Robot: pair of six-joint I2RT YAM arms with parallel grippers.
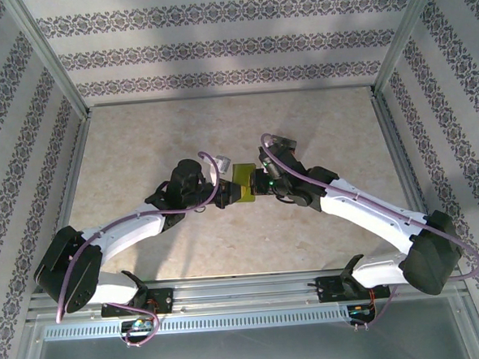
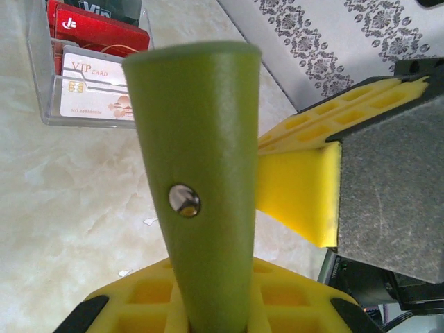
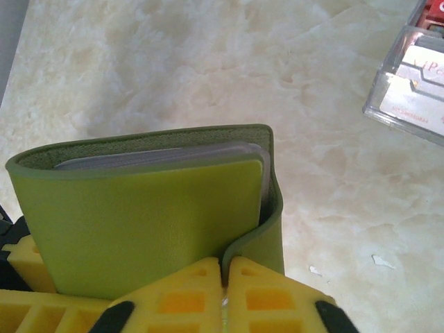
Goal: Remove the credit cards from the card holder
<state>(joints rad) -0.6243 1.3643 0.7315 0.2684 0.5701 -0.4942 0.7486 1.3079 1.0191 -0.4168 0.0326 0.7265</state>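
Note:
The olive-green card holder is held above the table between both grippers. My left gripper is shut on it, and its rounded spine with a metal snap rises between the yellow fingers. My right gripper is shut on the edge of the holder's outer cover, which is peeled a little away from the clear pockets. A red card, a white VIP card and a dark card lie in a clear box. Whether any cards sit inside the holder is hidden.
The clear plastic box stands on the marble tabletop just behind the right gripper, and its corner lies at the upper right of the right wrist view. The right gripper's yellow finger and grey pad crowd the holder. Patterned walls enclose the table.

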